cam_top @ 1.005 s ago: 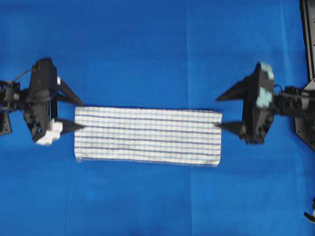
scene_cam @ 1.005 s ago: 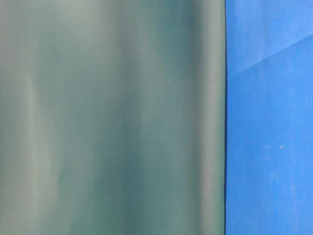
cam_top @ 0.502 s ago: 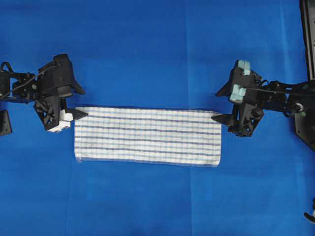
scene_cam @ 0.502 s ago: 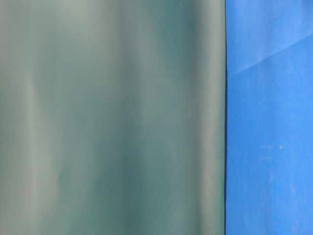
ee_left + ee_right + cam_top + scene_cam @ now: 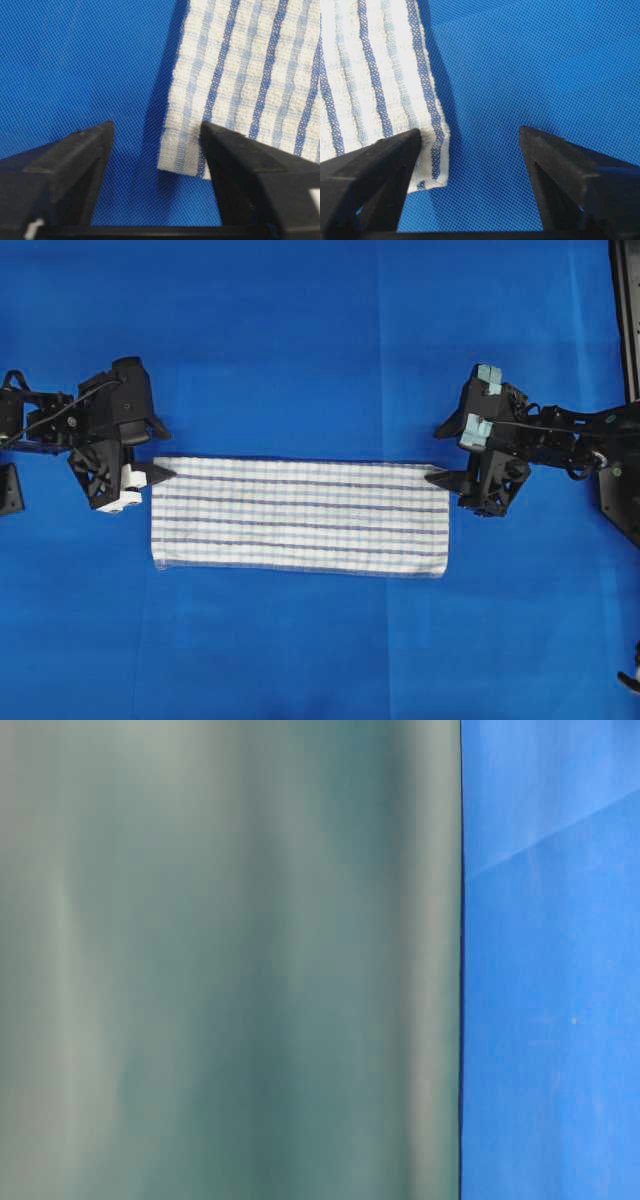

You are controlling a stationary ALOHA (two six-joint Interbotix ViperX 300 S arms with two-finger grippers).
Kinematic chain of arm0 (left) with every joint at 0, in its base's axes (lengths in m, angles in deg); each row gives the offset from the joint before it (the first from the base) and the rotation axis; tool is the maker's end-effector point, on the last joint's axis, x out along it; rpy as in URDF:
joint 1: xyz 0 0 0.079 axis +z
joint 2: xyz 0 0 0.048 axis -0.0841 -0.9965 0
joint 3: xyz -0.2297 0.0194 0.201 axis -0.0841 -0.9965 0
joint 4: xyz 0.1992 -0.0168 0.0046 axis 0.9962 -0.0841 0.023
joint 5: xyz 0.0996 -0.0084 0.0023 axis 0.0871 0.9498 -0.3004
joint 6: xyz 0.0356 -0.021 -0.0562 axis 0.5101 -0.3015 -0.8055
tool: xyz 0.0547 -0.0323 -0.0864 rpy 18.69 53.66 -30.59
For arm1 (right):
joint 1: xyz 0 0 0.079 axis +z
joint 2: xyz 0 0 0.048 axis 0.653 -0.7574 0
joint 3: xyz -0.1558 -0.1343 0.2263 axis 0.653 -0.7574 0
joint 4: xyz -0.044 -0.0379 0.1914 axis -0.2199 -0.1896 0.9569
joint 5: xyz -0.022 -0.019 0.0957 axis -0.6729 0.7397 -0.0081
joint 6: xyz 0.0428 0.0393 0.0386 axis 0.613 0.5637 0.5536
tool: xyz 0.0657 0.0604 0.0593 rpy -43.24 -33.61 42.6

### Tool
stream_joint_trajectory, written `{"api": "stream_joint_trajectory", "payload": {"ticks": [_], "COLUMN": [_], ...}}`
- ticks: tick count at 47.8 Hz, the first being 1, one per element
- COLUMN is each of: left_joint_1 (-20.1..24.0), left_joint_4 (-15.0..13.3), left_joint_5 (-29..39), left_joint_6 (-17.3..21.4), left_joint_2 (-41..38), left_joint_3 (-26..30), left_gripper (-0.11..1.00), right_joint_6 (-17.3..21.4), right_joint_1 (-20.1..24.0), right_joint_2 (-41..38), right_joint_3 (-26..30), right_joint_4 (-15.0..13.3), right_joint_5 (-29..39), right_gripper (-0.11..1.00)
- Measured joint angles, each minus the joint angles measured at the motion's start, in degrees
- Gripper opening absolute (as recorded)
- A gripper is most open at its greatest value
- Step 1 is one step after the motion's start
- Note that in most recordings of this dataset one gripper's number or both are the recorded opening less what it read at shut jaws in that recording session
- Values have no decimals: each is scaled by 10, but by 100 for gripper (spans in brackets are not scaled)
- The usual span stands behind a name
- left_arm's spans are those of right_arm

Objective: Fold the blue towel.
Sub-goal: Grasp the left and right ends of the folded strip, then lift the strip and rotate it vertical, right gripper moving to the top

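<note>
The blue towel (image 5: 300,517), white with thin blue stripes, lies flat as a long strip across the middle of the blue covering. My left gripper (image 5: 163,452) stands open at its far left corner. In the left wrist view that corner (image 5: 182,150) lies between the jaws of the left gripper (image 5: 156,132), against the right-hand finger (image 5: 235,160). My right gripper (image 5: 438,454) is open at the far right corner. The right wrist view shows the towel corner (image 5: 432,160) beside the left-hand finger (image 5: 380,160) of the right gripper (image 5: 470,134). Neither grips the cloth.
The blue table covering (image 5: 320,340) spreads on every side of the towel. A black frame (image 5: 625,310) runs down the right edge of the overhead view. A blurred grey-green surface (image 5: 230,960) fills most of the table-level view and hides the scene.
Both grippers have shifted toward the towel's far edge and tilted down at its far corners. Their jaws have narrowed. The towel has not moved.
</note>
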Motion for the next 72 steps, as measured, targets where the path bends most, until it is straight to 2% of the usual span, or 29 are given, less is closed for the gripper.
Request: {"api": "stream_joint_trajectory", "payload": {"ticks": [4, 8, 11, 14, 28, 37, 60, 72], "left_joint_1": [-1, -5, -10, -10, -10, -8, -9, -18], "left_joint_4": [0, 1, 0, 1, 1, 1, 1, 1], "left_joint_5": [11, 22, 32, 40, 50, 54, 175, 187], "left_joint_6": [-1, -3, -4, -4, -1, 4, 3, -11], "left_joint_2": [0, 1, 1, 2, 11, 32, 171, 223], "left_joint_3": [0, 0, 3, 6, 8, 11, 46, 46], "left_gripper": [36, 21, 11, 5, 5, 5, 5, 5], "right_joint_6": [-1, -2, -2, -3, -3, -4, -40, -46], "right_joint_1": [-1, -1, 1, 0, 1, 0, -23, -47], "right_joint_2": [0, 0, 0, 0, 1, 29, 223, 294], "right_joint_3": [0, 0, 0, 1, 1, 0, 0, -3], "right_joint_4": [0, 0, -1, -2, -1, -3, -10, -16], "right_joint_5": [-1, -1, 0, 0, 1, 3, 97, 123], "right_gripper": [33, 13, 3, -3, -4, -4, -4, -4]}}
